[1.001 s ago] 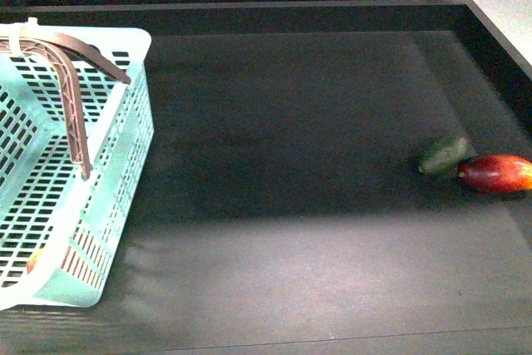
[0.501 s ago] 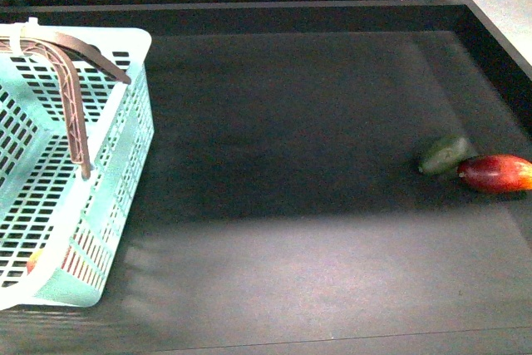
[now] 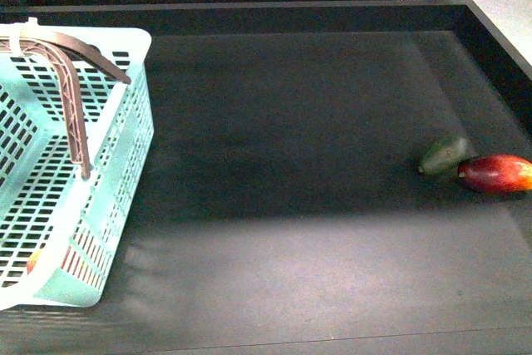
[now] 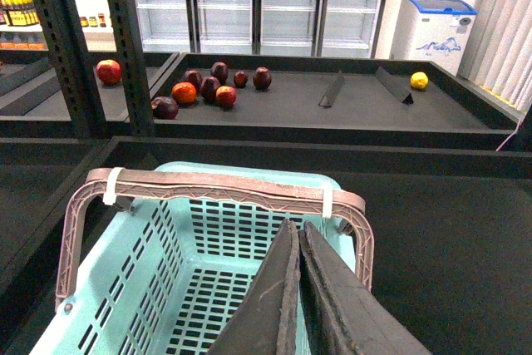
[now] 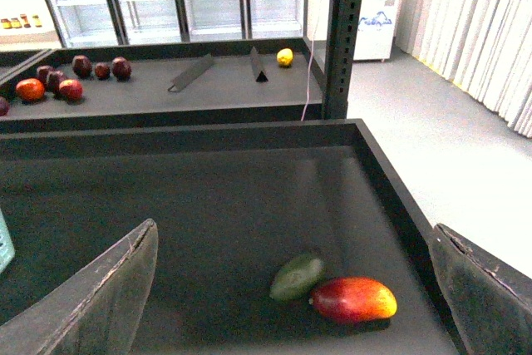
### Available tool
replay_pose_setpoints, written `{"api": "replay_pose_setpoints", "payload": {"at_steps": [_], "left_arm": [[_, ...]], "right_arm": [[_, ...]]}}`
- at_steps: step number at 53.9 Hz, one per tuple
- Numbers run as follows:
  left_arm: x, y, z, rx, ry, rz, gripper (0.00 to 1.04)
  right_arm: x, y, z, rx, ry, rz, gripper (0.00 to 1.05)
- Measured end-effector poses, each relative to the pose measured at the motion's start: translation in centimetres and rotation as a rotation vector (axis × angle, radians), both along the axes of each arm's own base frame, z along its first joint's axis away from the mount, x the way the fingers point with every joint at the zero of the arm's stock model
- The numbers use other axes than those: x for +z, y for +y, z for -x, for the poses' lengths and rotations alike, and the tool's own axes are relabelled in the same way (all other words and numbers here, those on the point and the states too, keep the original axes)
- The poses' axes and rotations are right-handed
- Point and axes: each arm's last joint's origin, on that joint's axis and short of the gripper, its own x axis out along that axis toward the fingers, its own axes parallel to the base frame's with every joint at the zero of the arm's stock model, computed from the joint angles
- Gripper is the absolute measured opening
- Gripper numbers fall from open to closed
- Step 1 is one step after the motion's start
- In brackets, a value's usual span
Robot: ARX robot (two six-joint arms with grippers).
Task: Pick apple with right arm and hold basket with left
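Note:
The light turquoise basket (image 3: 116,155) stands at the table's left, its brown-mauve handles (image 3: 75,106) raised. A small red and yellow patch (image 3: 33,261) shows through the slots of its near wall; I cannot tell whether it is the apple. No apple shows clearly anywhere else. My left gripper (image 4: 295,226) is shut and empty, hovering over the basket (image 4: 224,230) just short of its handles (image 4: 216,189). My right gripper (image 5: 293,226) is wide open and empty, above the table's right side. Neither arm shows in the front view.
An elongated red-orange fruit (image 3: 496,174) and a small dark green fruit (image 3: 443,155) lie touching near the table's right wall, and show below my right gripper (image 5: 353,300). Raised black walls (image 3: 499,47) rim the table. A back shelf holds several fruits (image 4: 208,89).

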Motion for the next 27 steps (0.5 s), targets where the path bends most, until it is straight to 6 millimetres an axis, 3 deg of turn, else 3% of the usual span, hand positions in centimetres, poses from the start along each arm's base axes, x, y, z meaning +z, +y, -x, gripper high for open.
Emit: {"api": "replay_pose_setpoints", "payload": {"at_steps": [27], "left_arm": [[-0.3,0.0,1.4,0.0,0.005,0.0,0.03]], "right_arm": [[0.0,0.0,0.0,0.0,0.0,0.0,0.96]]}}
